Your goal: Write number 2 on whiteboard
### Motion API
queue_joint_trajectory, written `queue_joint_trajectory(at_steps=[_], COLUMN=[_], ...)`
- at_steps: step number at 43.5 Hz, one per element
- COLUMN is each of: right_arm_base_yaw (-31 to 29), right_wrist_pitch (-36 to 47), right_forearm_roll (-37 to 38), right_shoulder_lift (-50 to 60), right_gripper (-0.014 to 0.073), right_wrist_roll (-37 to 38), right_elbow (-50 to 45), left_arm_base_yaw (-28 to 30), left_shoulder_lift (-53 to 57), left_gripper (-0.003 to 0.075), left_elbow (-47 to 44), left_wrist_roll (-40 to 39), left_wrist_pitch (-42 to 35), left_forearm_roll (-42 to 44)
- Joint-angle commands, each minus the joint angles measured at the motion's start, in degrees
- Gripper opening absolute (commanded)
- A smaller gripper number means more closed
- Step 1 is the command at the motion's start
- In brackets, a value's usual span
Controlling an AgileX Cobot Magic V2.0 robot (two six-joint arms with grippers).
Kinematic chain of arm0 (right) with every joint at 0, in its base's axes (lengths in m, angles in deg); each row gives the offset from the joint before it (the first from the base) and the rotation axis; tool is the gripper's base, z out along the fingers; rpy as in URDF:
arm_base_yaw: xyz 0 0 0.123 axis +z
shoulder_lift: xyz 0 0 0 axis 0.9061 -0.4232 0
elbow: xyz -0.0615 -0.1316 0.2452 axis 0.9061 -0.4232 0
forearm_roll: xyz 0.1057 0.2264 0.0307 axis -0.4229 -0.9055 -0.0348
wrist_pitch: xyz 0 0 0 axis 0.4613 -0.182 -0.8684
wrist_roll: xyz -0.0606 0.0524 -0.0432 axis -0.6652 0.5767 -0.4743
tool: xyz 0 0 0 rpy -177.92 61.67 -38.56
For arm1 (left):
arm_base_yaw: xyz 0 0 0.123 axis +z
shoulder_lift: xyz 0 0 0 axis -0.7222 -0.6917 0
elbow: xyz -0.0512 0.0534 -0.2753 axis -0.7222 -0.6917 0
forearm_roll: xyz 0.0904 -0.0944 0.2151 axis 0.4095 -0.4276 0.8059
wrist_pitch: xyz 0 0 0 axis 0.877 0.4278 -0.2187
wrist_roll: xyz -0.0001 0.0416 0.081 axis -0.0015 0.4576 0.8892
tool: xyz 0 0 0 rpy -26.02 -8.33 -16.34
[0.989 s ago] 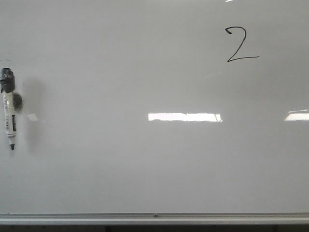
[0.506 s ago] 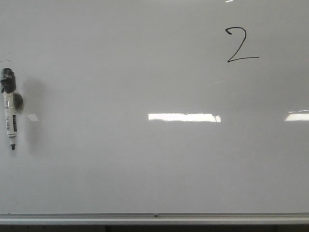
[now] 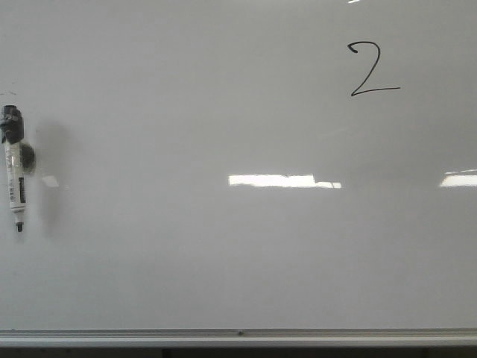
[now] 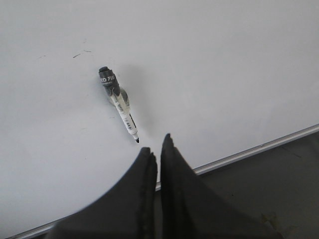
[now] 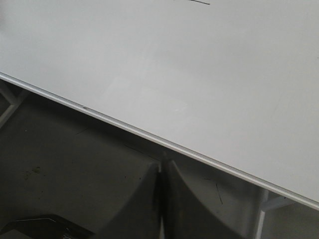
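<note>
Glossy light streaks cross the whiteboard (image 3: 223,246), which fills the front view down to its silver bottom rail (image 3: 238,335). Near the board's top right corner sits the number 2 (image 3: 371,68), thin and black. By the left edge a marker (image 3: 13,168) hangs upright, tip down, against the board. The left claw (image 4: 157,149) is pressed closed and empty, near the rail below the marker. The right claw (image 5: 163,167) is likewise closed on nothing, below the rail
</note>
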Motion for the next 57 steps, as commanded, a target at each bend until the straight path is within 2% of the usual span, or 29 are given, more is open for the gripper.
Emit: queue_joint_trajectory(at_steps=[1,36,40,45,47,54,57], right_arm_base_yaw=[-0.4,-0.4,-0.4,-0.4,-0.4,-0.4,-0.4], right_wrist_pitch=[5.0,5.6,5.6,5.6,5.6,5.6,5.6], right_forearm_roll=[0.5,0.5,0.5,0.5,0.5,0.5,0.5], right_shoulder_lift=[-0.6,-0.7,-0.7,-0.7,-0.7,-0.7,-0.7], right_gripper=[-0.0065,-0.0069,-0.0069,-0.0069,-0.0069,-0.0069,-0.0069], right_wrist_roll=[0.0,0.0,0.0,0.0,0.0,0.0,0.0], right_elbow=[0.7,0.5,0.5,0.5,0.5,0.5,0.5], left_arm_base_yaw=[-0.4,-0.2,3.6,11.5,14.9,24.6,26.8], left_shoulder_lift=[0.0,1.8,4.5,9.6,11.9,19.6,22.5], left_gripper=[-0.002,-0.002,-0.002,-0.002,-0.002,-0.002,-0.002], left_elbow=[1.5,0.8,-1.6,-6.9,-9.4,-21.0,-24.8], left_wrist_roll=[0.0,0.0,-0.1,0.7,4.0,24.3,25.7], left_wrist_pitch=[-5.0,-5.6,-8.0,-12.1,-14.7,-29.2,-32.1], left_forearm_roll=[0.2,-0.9,-0.1,-7.2,-10.3,-25.7,-27.3])
